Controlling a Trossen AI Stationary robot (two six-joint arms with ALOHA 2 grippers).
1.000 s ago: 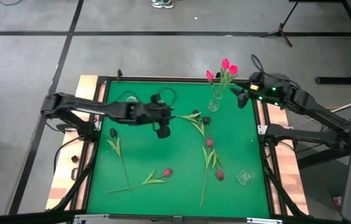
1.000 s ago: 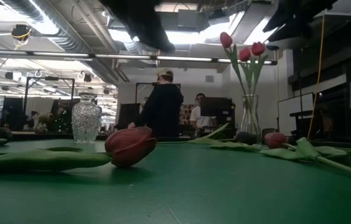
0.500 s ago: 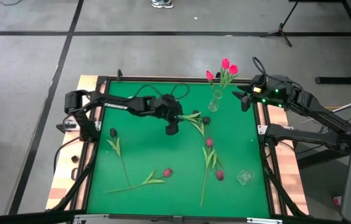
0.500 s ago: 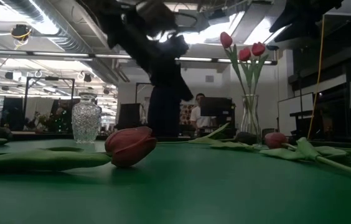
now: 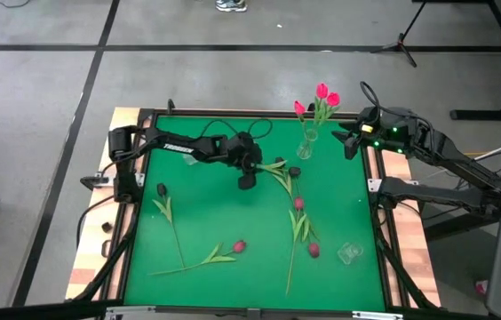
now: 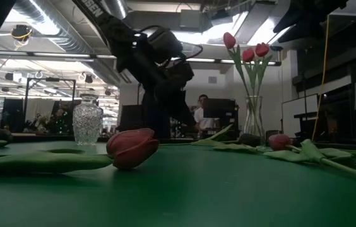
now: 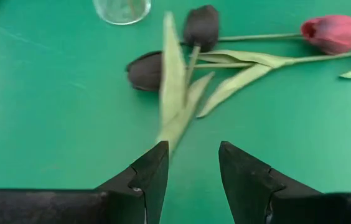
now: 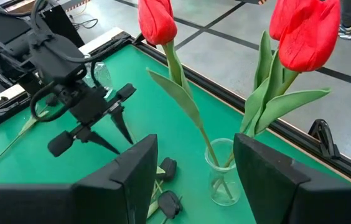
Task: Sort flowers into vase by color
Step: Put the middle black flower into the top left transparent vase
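1. The left hand has swung in from the left half of the bench over the past second and now hangs low just short of the two dark tulips near the bench's middle back. Its fingers stand partly open and hold nothing.
2. In the left wrist view the leaf tips of those dark tulips reach almost to the gap between the fingers, so I judge a dark flower to be the next pick.
3. The right hand waits at the back right edge, beside the slim vase that holds three pink-red tulips. Its fingers are spread and empty, as a second ago.
4. The pink-red sort is part done; no dark flower is in a vase yet.
5. On the bench lie more flowers: a pink-red tulip and another right of centre, one at the front, and a dark one at the left.
6. A cut-glass vase is empty. In the high view it appears to be the clear piece at the back left.
7. The dark tulips' stems and leaves cross each other and the pink-red stem alongside, so lifting one may drag its neighbours.
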